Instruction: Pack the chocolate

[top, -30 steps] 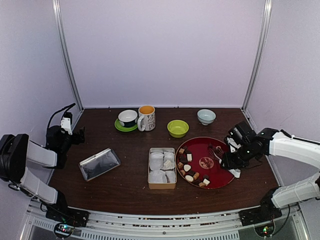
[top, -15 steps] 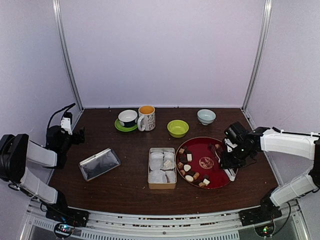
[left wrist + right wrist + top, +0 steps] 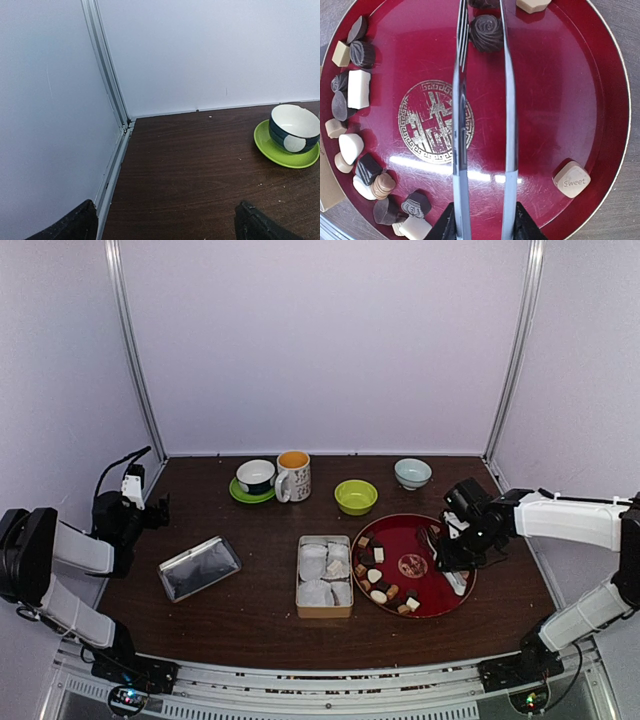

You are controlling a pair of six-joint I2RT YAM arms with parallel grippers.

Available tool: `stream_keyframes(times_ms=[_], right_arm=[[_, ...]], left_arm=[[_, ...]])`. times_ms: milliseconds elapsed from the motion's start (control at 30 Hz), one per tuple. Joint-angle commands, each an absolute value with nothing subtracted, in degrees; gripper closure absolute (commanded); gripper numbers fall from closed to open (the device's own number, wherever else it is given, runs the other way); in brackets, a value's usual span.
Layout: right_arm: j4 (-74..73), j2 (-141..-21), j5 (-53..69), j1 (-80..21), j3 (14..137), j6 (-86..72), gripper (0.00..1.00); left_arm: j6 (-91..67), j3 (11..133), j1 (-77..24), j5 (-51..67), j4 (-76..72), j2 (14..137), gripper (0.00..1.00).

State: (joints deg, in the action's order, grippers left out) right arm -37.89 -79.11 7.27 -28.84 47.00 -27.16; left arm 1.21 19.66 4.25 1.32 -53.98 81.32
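Right claw (image 3: 482, 225) pinches the tongs (image 3: 459, 125), their tips straddling a dark chocolate (image 3: 486, 32) at twelve o'clock on the red plate (image 3: 600, 100). Next it should squeeze, lift and carry to the box (image 3: 325, 575). Left claw (image 3: 165, 225) is spread, idle.

desk (image 3: 260, 580): dark brown wood grain, walled on the left, far and right sides.

along the far edge, left to right:
- lime green saucer (image 3: 238, 494)
- tall patterned mug (image 3: 293, 478), just beside the saucer
- lime green bowl (image 3: 356, 497), set a little nearer than the mug
- pale blue bowl (image 3: 412, 473), toward the far right corner

middle and near part:
- rectangular tin box (image 3: 325, 612), centre of the desk
- round red tray (image 3: 430, 595), just right of the tin, near the right edge
- silver tin lid (image 3: 199, 568), lying askew toward the left edge, well apart from the tin
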Motion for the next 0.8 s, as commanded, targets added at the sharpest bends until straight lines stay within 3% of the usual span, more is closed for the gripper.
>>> stream_keyframes(times_ms=[0, 433, 767], right_arm=[[-37.0, -76.4, 8.2, -28.4, 47.7, -26.8, 0.73], [-32.8, -67.9, 21.1, -32.4, 46.9, -23.1, 0.74], [-19.7, -77.0, 27.2, -46.5, 52.3, -26.1, 0.75]], left_arm=[[1.8, 19.3, 4.7, 1.9, -57.1, 81.6, 0.02], [1.8, 19.3, 4.7, 1.9, -57.1, 81.6, 0.02], [1.8, 19.3, 4.7, 1.9, -57.1, 81.6, 0.02]])
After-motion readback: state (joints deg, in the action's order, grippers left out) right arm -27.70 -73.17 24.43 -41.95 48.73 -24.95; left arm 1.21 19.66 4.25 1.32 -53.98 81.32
